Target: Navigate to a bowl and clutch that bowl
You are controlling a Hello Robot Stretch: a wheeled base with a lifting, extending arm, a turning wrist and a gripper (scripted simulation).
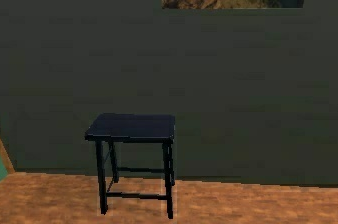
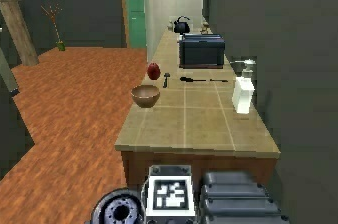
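Observation:
A brown bowl stands on the tan tiled counter, near its left edge. Just beyond the bowl lies a red apple. At the arm side view's bottom edge a white square with black marks shows, with the gripper's dark body right of it, short of the counter's near edge. Its far end is not clear, so I cannot tell whether it holds anything.
Farther along the counter are a dark toaster, a black kettle and dark utensils; a white dispenser is level with the bowl, near the right edge. Open wooden floor lies left of the counter. In the forward view a dark stool stands before a dark wall.

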